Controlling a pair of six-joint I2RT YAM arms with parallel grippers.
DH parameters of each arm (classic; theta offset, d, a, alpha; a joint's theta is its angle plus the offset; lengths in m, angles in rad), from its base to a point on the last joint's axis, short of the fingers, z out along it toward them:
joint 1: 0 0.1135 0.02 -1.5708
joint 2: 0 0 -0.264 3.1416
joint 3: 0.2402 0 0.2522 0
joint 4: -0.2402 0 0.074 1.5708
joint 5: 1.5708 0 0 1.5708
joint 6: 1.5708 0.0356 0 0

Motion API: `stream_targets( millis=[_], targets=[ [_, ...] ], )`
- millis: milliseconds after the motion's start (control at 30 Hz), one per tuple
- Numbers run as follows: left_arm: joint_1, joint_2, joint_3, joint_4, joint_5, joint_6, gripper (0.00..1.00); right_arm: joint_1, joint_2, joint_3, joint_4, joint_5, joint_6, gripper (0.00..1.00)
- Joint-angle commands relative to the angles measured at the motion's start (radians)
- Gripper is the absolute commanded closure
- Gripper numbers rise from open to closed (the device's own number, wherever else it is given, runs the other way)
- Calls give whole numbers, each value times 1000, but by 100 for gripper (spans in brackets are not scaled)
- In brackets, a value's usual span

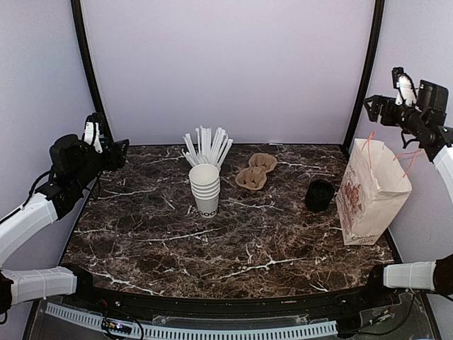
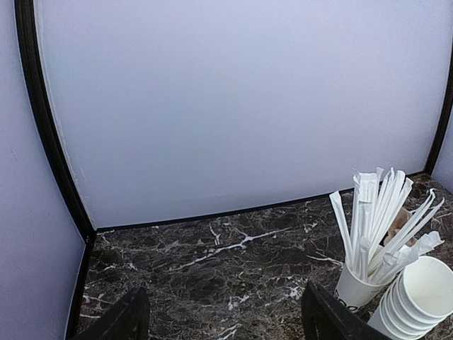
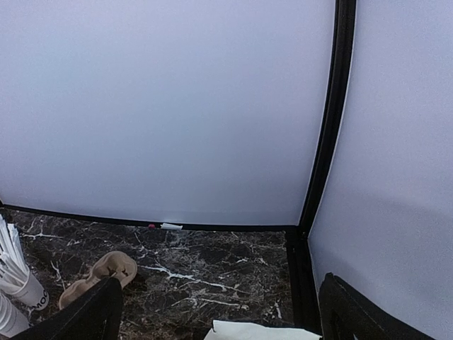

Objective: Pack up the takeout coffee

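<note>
No white cup with a black lid shows plainly. A round black item (image 1: pixel 320 195) stands left of the white paper bag (image 1: pixel 371 191); its sides look dark, and I cannot tell whether it is a lidded cup or stacked lids. My left gripper (image 1: pixel 113 152) is raised over the table's far left edge, open and empty; its fingers are wide apart in the left wrist view (image 2: pixel 223 319). My right gripper (image 1: pixel 379 110) is raised above the bag, open and empty, and also shows in the right wrist view (image 3: pixel 219 312).
Stacked lidless white cups (image 1: pixel 205 188) stand mid-table, with a cup of white straws (image 1: pixel 205 145) behind them. A brown pulp cup carrier (image 1: pixel 256 171) lies to their right. The bag's rim (image 3: pixel 262 331) is below my right gripper. Walls close the back and sides.
</note>
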Motion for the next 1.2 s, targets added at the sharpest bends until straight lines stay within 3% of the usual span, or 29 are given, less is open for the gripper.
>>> stream_targets(
  millis=[0, 100, 233, 500, 700, 900, 1167],
  targets=[
    [6, -10, -14, 43, 17, 9, 24, 7, -13, 84, -26, -37, -112, 2],
    [7, -8, -13, 42, 23, 10, 25, -16, -21, 106, -136, -230, -259, 1],
    [7, -6, -16, 49, 13, 24, 25, -25, -43, 90, -183, -176, -248, 1],
    [7, 24, -13, 54, 11, 32, 26, -24, -58, 51, -507, -224, -382, 10],
    [7, 34, -14, 62, 2, 28, 26, -24, -90, -59, -513, -135, -367, 14],
    [7, 39, -10, 60, 11, 22, 26, -14, -16, -27, -591, -87, -339, 26],
    [7, 25, -13, 59, 15, 18, 27, -15, 72, 36, -593, -30, -302, 62]
  ],
)
